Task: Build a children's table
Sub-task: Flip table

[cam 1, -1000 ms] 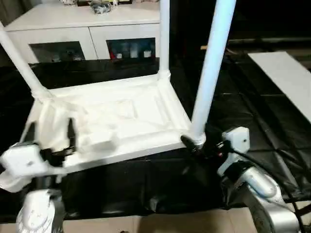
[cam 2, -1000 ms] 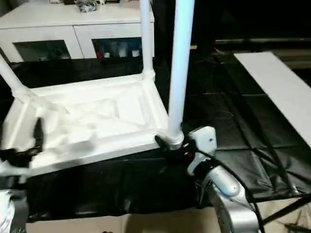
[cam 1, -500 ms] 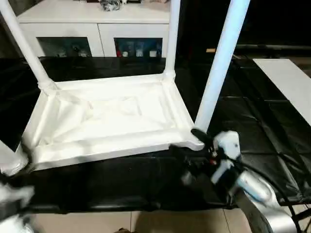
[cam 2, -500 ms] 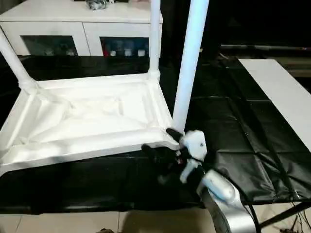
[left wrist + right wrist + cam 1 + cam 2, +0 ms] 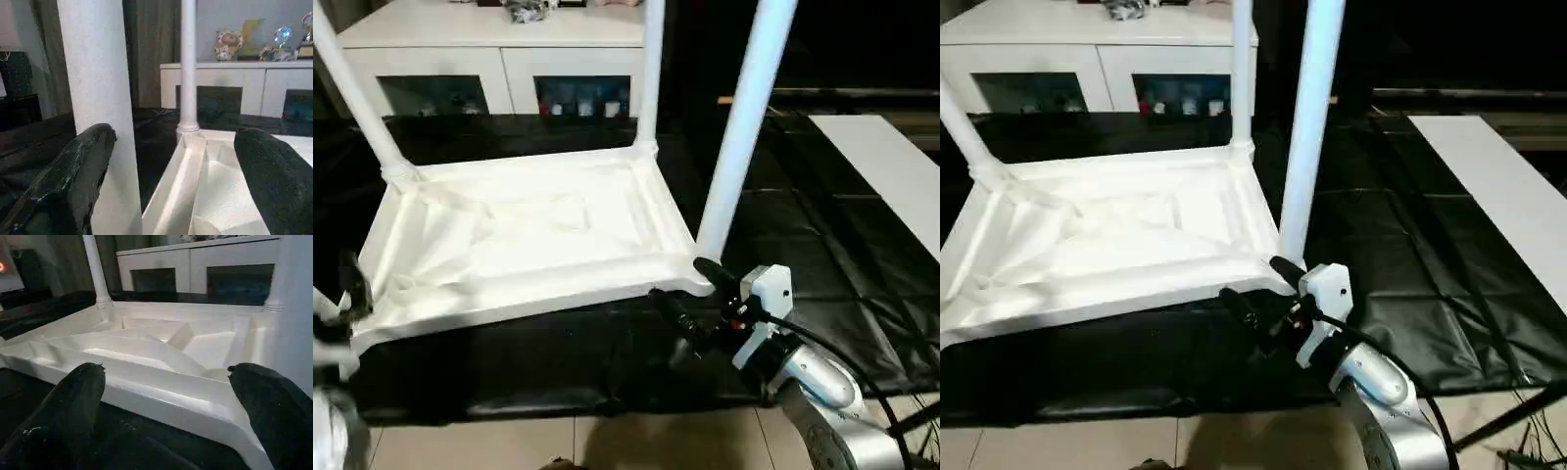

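Observation:
The children's table lies upside down: its white ribbed tabletop rests on the black cloth. Three white legs stand in corner sockets: far left, far right and near right. In the left wrist view a fourth leg rises close beside my left gripper, which is open and empty at the tabletop's near left corner. My right gripper is open and empty, just in front of the near right corner, its fingers facing the tabletop's front edge.
A white glass-door cabinet stands behind the black-draped work table. A white board lies at the right. The work table's front edge runs just below the tabletop, with tiled floor beneath.
My left gripper has drawn back from over the tabletop's near left part to the picture's left edge. My right gripper has come away from the near right leg's base, toward me.

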Available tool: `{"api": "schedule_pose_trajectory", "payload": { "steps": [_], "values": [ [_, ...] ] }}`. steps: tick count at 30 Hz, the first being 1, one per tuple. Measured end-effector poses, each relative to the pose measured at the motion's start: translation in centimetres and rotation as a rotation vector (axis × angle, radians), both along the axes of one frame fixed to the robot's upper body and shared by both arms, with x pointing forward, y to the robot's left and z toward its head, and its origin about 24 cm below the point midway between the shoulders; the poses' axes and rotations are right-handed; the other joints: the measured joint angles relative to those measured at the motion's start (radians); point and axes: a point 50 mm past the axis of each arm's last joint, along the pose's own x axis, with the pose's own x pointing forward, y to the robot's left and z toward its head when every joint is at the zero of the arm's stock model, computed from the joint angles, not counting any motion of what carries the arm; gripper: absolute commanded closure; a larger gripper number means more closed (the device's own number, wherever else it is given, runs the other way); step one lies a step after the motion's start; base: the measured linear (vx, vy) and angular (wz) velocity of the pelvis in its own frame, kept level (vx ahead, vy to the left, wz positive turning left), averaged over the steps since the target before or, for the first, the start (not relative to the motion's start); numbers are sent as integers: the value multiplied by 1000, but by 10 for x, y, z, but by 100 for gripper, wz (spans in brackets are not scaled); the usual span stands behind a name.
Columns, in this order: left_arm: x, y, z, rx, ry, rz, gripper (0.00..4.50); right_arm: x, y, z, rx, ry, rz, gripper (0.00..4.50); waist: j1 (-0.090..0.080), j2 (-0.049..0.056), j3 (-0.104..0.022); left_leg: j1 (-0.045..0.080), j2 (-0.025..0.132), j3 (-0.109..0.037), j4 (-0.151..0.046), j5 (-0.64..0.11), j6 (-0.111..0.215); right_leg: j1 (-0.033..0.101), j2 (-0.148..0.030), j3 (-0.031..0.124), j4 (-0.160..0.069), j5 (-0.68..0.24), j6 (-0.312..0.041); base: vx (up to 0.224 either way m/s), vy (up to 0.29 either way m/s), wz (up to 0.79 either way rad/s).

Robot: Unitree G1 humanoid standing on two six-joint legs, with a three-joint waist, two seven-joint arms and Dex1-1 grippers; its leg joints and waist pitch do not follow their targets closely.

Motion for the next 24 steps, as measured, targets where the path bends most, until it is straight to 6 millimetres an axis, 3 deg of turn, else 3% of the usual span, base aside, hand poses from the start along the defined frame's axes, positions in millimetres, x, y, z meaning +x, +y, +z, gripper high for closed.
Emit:
{"api": "schedule_pose_trajectory", "payload": {
  "steps": [3,5,6,7,8,9,10,11,12,13,15,18,24],
  "values": [
    [16,23,7,-15,6,69,8,-1,4,-1,6,5,14,0,-5,6,8,0,-1,-11,0,-1,-2,1,0,-12,-5,0,0,-19,-2,-2],
    [16,32,14,-11,-13,97,8,-2,5,-1,7,7,21,0,-10,19,16,1,-1,-22,-4,-2,-3,7,-1,-25,-16,-1,-2,-51,12,-17],
    [16,33,14,-16,-18,105,8,-2,5,-1,8,7,20,0,-6,30,25,-4,0,-24,-8,-2,-3,14,-1,-34,-2,-11,-11,-102,26,-23],
    [20,33,16,-23,-29,104,8,-4,5,-2,8,12,19,0,0,30,28,-5,0,-19,-12,-2,-3,10,-4,-41,42,-51,-29,-88,-20,4],
    [25,32,21,-23,-51,96,8,-5,5,-4,7,19,24,0,23,6,20,-5,1,13,-15,-1,-4,12,-6,-18,109,-85,-52,-88,-20,4],
    [23,33,22,-24,-56,103,8,-4,6,-2,7,11,31,0,33,-22,11,-4,-4,19,-9,-2,-14,9,-6,10,104,-84,-14,36,-121,17],
    [19,34,17,-33,-40,110,8,-2,6,1,0,-3,34,0,50,-9,16,-8,-10,-27,36,-27,-33,5,-8,4,103,-79,-11,40,-84,-16],
    [16,36,14,-36,-28,125,8,-1,5,2,-3,-8,32,0,59,6,16,-8,-16,-75,56,-26,-37,11,-4,-5,104,-78,-11,40,-84,-16],
    [16,38,15,-38,-34,134,8,-2,4,1,-2,-3,29,0,60,20,16,-4,-11,-92,55,-12,-58,14,-3,-20,105,-76,-13,0,0,0],
    [19,37,18,-38,-53,134,8,-3,5,0,-2,8,36,0,59,18,17,-3,-6,-89,50,-10,-63,10,3,-18,100,-76,-13,0,0,0],
    [23,39,20,-46,-60,145,8,-2,8,1,11,6,64,0,53,17,16,-4,-2,-89,39,-10,-63,16,17,-11,79,-70,-22,0,0,0],
    [28,47,18,-61,-49,167,8,0,12,5,12,-12,88,0,48,10,12,-5,-3,-86,23,-10,-63,19,16,-12,54,-49,-26,0,0,0],
    [39,57,24,-71,-48,124,8,3,14,8,14,-26,86,0,43,-4,4,-4,-3,-85,21,-10,-63,16,15,-12,48,-27,-23,0,0,0]
  ]
}}
